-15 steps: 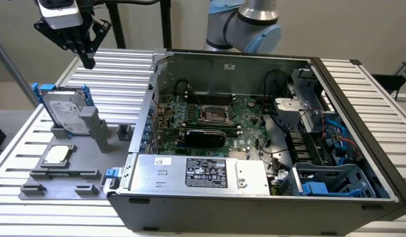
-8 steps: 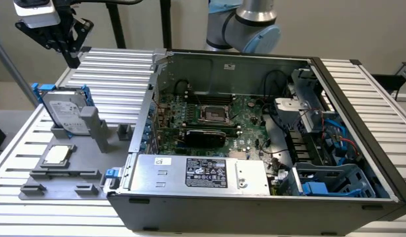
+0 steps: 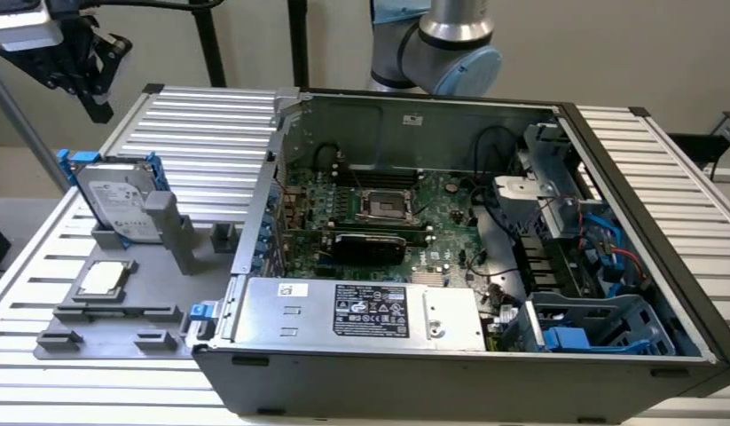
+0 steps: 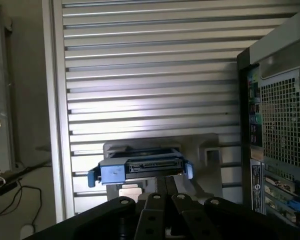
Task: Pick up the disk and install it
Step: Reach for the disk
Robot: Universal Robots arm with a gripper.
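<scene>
The jaws look pressed together with nothing in them, and they hang up in the air above the disk (image 3: 119,200) (image 4: 140,167), well apart from it. The disk stands up on its edge in a grey holder (image 3: 163,240) on the table (image 3: 211,124), and a small square chip (image 3: 105,277) lies flat near it. The big open computer box (image 3: 459,373) sits beside the holder, on the exterior view's right.

One blue-railed silver-grey disk (image 3: 119,200) is standing, one square silver chip (image 3: 105,278) is lying, one open grey computer case (image 3: 459,383) is sitting.
</scene>
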